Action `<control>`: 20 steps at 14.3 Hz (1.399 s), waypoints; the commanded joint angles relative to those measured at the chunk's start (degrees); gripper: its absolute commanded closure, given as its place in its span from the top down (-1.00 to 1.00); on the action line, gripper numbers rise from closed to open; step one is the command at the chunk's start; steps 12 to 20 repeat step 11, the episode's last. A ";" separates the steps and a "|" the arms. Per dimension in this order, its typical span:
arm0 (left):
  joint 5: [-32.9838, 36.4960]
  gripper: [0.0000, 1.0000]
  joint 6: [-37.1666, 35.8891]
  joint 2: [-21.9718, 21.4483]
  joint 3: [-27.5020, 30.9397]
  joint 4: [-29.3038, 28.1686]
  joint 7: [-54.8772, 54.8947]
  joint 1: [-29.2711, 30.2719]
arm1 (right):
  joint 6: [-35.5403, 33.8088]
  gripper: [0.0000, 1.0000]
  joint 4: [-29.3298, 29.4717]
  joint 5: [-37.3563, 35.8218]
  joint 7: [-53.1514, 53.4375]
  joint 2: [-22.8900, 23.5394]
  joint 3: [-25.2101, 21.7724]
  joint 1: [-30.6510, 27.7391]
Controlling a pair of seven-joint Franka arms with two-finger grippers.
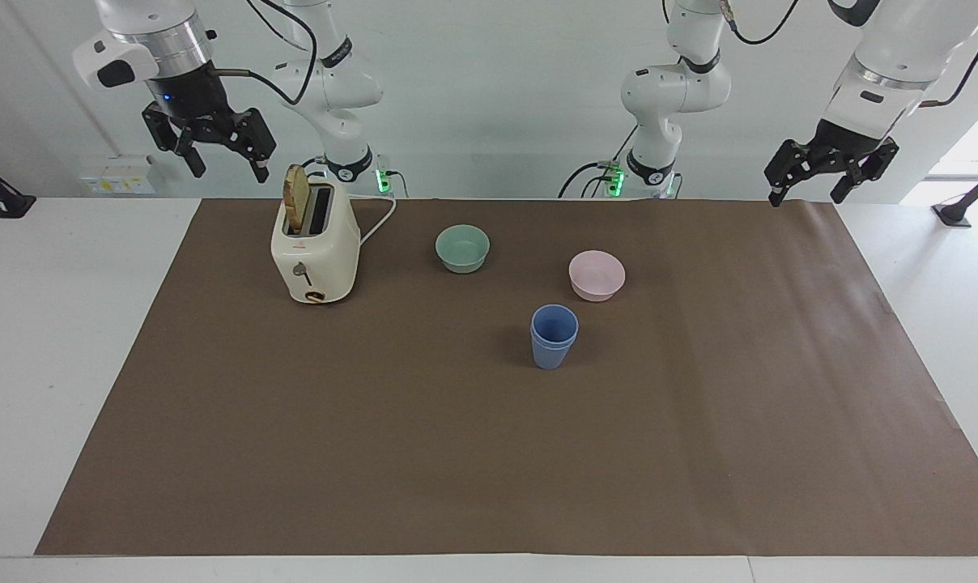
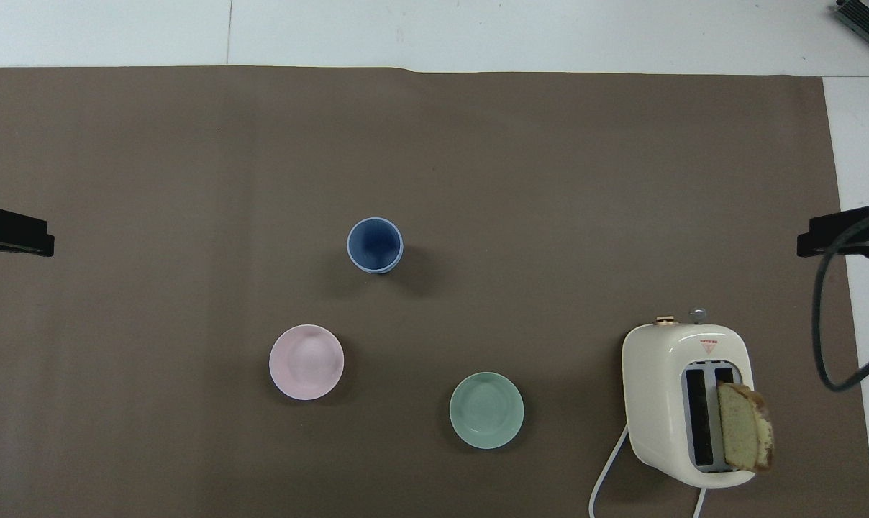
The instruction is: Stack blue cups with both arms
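The two blue cups (image 1: 554, 336) stand upright on the brown mat, one nested inside the other, so in the overhead view they show as a single blue rim (image 2: 375, 245). No gripper is near them. My right gripper (image 1: 225, 165) hangs open and empty high over the mat's corner beside the toaster; only its tip (image 2: 843, 234) shows in the overhead view. My left gripper (image 1: 808, 191) hangs open and empty high over the mat's edge at the left arm's end of the table, with its tip (image 2: 14, 232) at the overhead view's border.
A pink bowl (image 1: 597, 274) and a mint-green bowl (image 1: 462, 248) sit nearer to the robots than the cups. A cream toaster (image 1: 315, 251) with a bread slice (image 1: 295, 200) sticking up stands toward the right arm's end, its cord trailing toward the robots.
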 commanded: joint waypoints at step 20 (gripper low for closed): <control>0.47 1.00 -0.61 -0.45 -0.09 -0.13 0.32 0.33 | -1.15 1.00 -0.83 -0.73 -1.51 -0.61 0.53 -0.81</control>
